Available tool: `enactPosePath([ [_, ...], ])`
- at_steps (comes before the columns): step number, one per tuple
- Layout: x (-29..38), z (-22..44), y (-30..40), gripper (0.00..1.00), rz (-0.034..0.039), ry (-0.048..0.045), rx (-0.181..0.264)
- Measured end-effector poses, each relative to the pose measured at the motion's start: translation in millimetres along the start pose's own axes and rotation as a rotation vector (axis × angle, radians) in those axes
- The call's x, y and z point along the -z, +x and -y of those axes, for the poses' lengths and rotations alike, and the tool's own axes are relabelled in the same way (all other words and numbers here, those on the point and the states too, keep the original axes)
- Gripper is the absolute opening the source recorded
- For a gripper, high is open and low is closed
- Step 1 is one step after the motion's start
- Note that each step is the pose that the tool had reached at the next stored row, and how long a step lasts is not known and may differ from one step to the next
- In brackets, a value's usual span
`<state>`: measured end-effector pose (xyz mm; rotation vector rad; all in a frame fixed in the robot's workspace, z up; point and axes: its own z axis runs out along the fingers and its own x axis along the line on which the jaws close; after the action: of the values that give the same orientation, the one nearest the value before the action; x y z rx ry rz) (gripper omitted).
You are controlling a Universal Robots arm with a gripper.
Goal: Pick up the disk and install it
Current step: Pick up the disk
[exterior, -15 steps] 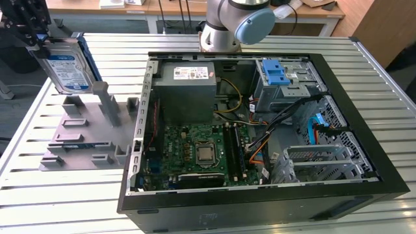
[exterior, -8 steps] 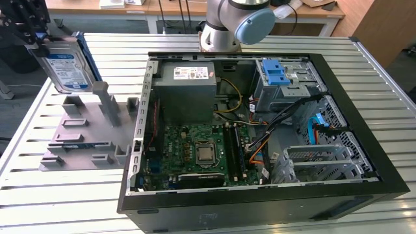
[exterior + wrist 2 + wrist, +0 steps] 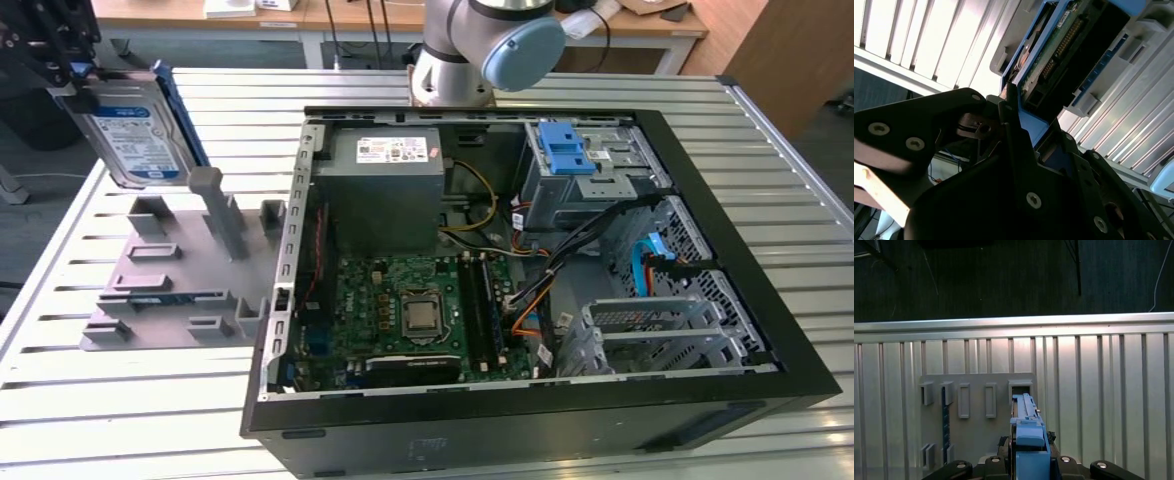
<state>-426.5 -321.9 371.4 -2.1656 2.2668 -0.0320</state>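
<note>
The disk [image 3: 134,130] hangs in the air at the exterior view's far left, silver with a blue-and-white label and a blue bracket along its edge. It is tilted and clear of the grey holder [image 3: 174,270] below it. My gripper [image 3: 80,82] is shut on its upper end. In the second wrist view, the black fingers [image 3: 1009,130] clamp the blue bracket, and the disk's [image 3: 1064,45] circuit-board side shows. The first wrist view looks down the disk's blue edge [image 3: 1029,435] onto the holder [image 3: 979,410].
An open black computer case [image 3: 694,400] lies on the slatted metal table [image 3: 107,420]. Inside are a grey drive cage with a blue latch [image 3: 574,155], a power-supply box [image 3: 387,165], a green motherboard [image 3: 414,310] and loose cables. The arm's base [image 3: 461,60] stands behind the case.
</note>
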Motion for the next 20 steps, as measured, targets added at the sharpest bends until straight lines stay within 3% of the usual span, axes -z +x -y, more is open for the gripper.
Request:
enactPosePath([
  [20, 16.1, 0.3, 0.2, 0.36, 0.0, 0.0001, 0.0],
])
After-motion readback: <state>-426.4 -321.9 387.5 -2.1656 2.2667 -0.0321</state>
